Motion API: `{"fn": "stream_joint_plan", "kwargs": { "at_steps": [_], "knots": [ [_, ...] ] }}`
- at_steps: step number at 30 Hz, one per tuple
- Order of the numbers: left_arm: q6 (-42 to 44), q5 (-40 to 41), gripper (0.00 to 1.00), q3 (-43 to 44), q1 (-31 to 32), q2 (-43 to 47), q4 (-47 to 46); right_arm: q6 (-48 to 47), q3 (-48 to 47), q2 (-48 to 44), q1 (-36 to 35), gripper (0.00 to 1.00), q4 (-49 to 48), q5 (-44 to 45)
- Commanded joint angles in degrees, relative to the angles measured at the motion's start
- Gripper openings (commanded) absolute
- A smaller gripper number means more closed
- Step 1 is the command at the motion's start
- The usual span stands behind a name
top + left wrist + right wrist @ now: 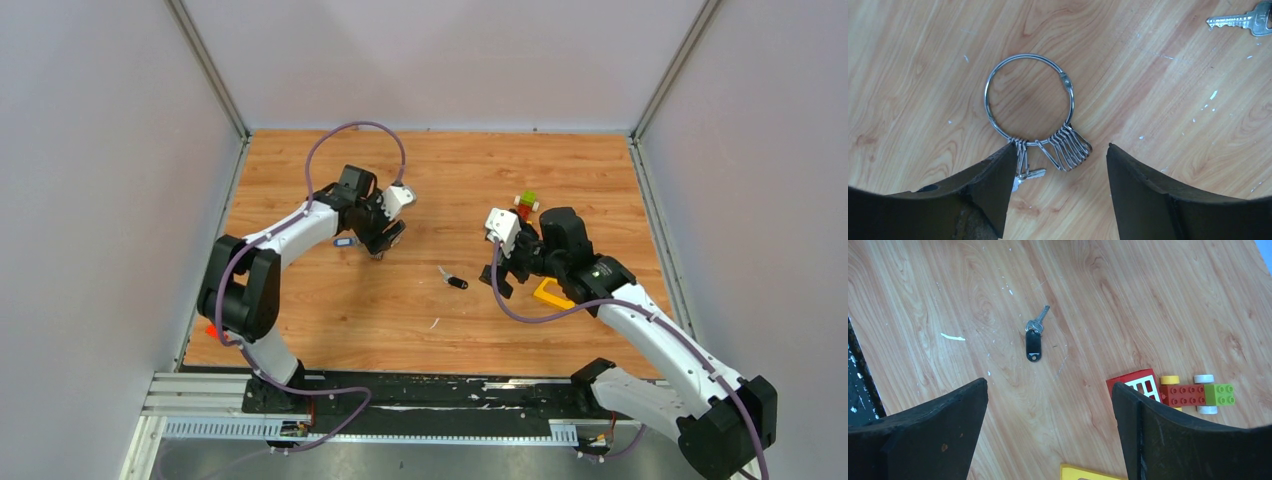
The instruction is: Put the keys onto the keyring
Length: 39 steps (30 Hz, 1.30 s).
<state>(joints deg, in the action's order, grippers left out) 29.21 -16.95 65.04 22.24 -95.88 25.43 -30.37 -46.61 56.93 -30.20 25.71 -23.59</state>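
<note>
The thin round silver wire keyring (1066,80) lies flat on the wooden worktop (923,60), directly under the left hand (1061,146). That hand's fingers stand apart with nothing gripped, and the bunch of wire clips and small silver keys on the ring's near arc sits between them. The small silver-bladed key with the black plastic head (1033,342) lies loose mid-worktop, well apart from the ring. It is ahead of the right hand (1049,382), which is wide open and empty. The step in hand looks like picking up the ring. It should go best if the left hand comes straight down and closes on the wire itself, beside the clips rather than over them, leaving the clasp on the far arc free for the key. Flat wire on wood may skid out, so close slowly. The right hand would do well to take the key by its black head, blade pointing outward.
</note>
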Motion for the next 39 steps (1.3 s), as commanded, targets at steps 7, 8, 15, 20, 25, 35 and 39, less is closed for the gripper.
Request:
{"fn": "stream_joint_plan", "kwargs": {
  "at_steps": [7,8,15,20,25,35,39],
  "knots": [
    [-5.9,6.3,0.61,3.8,4.4,-6.9,6.2,-2.1,0.6,-0.2,-0.1,0.93,-1.6,1.6],
    [-6.1,6.2,0.6,3.7,4.4,-7.2,6.6,-2.2,0.6,-0.1,-0.1,0.93,-1.6,1.6],
    [-7.0,5.0,0.5,0.6,4.5,-7.8,5.6,-2.6,0.6,1.2,-0.1,0.93,-1.2,1.5],
    [-8.0,4.2,0.45,0.5,4.6,-8.7,4.9,-2.7,0.5,1.5,-0.1,0.92,-1.0,1.6],
    [-11.3,5.4,0.45,1.5,4.8,-9.2,2.9,-2.8,0.5,1.8,0.0,0.92,-1.0,1.7],
    [-14.0,-5.4,0.5,2.9,4.9,-11.1,3.2,-3.0,0.5,2.5,-0.1,0.92,-0.9,2.7],
    [-13.2,-12.3,0.54,3.4,4.9,-10.8,4.3,-3.1,0.5,2.7,-0.1,0.92,-0.9,3.2]
  ]
}}
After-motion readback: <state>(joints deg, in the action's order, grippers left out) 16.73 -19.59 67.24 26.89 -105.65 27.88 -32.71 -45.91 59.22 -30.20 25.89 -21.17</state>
